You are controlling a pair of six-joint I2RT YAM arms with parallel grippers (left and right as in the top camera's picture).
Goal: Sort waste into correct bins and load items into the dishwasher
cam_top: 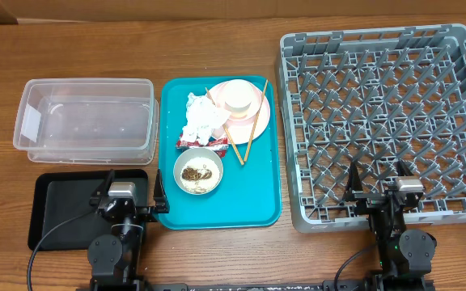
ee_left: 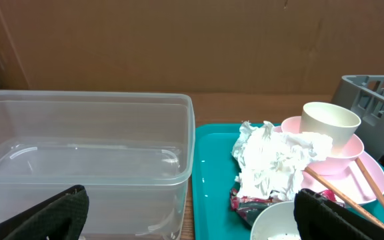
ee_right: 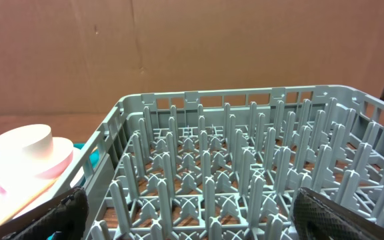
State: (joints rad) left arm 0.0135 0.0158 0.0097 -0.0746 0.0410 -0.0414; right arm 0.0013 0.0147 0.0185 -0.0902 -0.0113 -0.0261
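Unsorted on the wood-grain bench [cam_top: 217, 48]: waste and dishes crowd a smooth teal tray [cam_top: 261, 190]. Left gripper [cam_top: 133, 182] and right gripper [cam_top: 376, 182] both spread fully wide, gripping nothing.

Left of the teal tray: clear, glossy, round-cornered rectangular tub [cam_top: 87, 81]; nearer, shallow matte black tray [cam_top: 55, 212] under the left gripper. On the teal tray's far half: round pale pink plate [cam_top: 253, 129] carrying a squat cream cup [cam_top: 239, 97]. Crumpled white napkin [cam_top: 201, 117] against the plate's left edge, with a shiny red wrapper [cam_top: 191, 143] just on its near side. Thin wooden chopsticks [cam_top: 255, 120] slanting over the plate, ends meeting beside a round white bowl [cam_top: 178, 166] of brownish crumbs [cam_top: 194, 174]. Right of the teal tray: square grey plastic rack [cam_top: 379, 36], gridded with upright pegs, right gripper over its near edge.
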